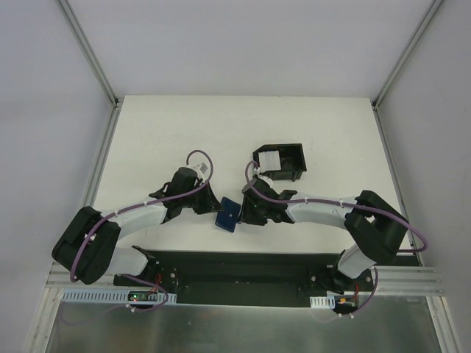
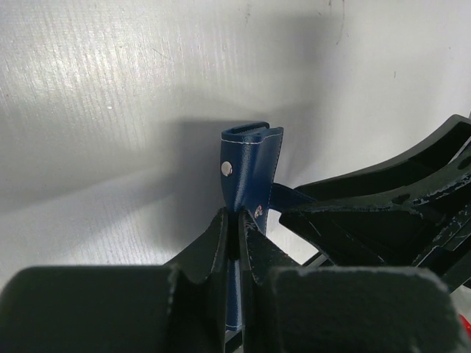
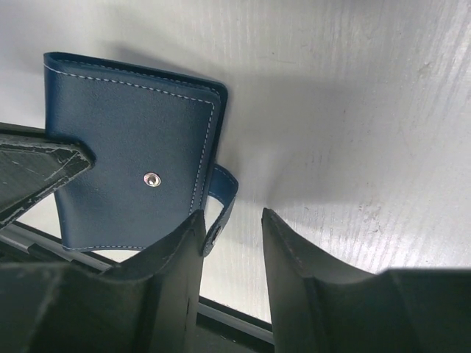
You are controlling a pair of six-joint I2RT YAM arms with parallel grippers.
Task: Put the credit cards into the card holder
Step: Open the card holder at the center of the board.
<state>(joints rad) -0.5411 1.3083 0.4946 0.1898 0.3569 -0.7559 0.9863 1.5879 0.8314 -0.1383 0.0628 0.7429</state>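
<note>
Mid-frame in the top view, the left claw (image 2: 235, 224) is pinching the blue card holder (image 1: 227, 215) tightly over the white table (image 1: 184, 125), the right claw (image 3: 232, 239) hovering half open beside its strap (image 3: 225, 193), empty.

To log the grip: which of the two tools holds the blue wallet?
The left tool, shut on the wallet; the right tool stands open beside it.

Dark blue card holder (image 1: 228, 215), folded shut, snap strap loose, on edge, near-left of black box (image 1: 293, 149), white credit cards (image 1: 270, 162) inside that box.
</note>
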